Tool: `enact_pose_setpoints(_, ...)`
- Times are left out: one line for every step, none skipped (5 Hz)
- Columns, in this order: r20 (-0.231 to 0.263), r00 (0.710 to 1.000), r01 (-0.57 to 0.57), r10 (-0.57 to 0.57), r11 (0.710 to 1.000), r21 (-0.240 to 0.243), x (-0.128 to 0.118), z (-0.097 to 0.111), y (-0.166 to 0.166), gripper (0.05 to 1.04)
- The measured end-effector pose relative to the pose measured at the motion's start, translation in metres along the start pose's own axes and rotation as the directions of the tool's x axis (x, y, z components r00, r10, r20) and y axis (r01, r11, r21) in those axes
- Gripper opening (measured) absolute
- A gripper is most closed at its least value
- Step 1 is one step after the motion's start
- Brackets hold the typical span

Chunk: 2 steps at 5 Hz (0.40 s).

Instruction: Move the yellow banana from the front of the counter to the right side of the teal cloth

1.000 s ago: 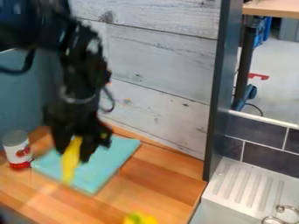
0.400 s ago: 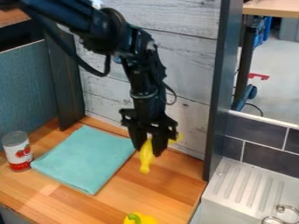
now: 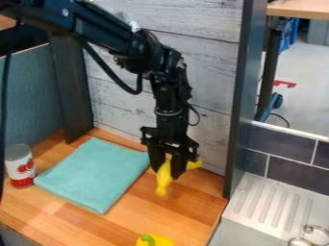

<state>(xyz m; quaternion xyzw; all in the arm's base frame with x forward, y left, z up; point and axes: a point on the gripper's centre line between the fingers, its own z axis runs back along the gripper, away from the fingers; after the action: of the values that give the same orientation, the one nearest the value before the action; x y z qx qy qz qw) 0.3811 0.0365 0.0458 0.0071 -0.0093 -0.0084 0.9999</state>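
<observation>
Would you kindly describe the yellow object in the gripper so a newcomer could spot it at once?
Find the wooden counter, then the black gripper over it, right of the turquoise cloth in the view. The yellow object is held between its fingers, slim end down. Unlike the yellow pepper-like thing at the bottom edge, it shows no green stem.

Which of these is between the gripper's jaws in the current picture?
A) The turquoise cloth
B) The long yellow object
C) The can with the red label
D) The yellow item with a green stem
B: the long yellow object sits between the jaws of the gripper, to one side of the turquoise cloth.
</observation>
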Motion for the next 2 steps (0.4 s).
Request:
enact_pose_setpoints(-0.071, 0.998, 0.005, 0.0, 0.998, 0.07, -0.0046, -0.0047, 0.0118, 0.583)
enact_pose_setpoints(-0.116, 0.993, 0.009, 0.004, 0.994, 0.109, -0.0113, -0.0074, 0.0192, 0.584)
